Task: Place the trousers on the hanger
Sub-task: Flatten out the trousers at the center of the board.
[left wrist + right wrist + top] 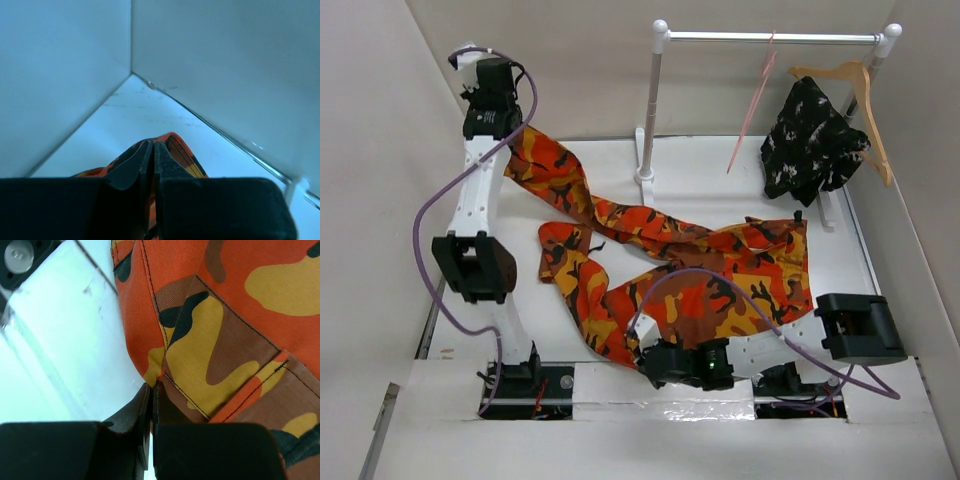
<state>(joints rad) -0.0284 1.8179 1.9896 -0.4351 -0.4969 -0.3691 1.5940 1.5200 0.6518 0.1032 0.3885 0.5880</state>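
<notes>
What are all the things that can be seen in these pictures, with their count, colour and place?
trousers: one, orange, red, yellow and black camouflage, spread across the table
table: one, white, under everything
rack: one, white, at the table's far side
wire hanger: one, pink, hanging from the rack
wooden hanger: one, light brown, at the rack's right end
garment: one, black and white, on the wooden hanger
left gripper: one, black, shut on a trouser leg
right gripper: one, black, shut on the trousers' near edge
</notes>
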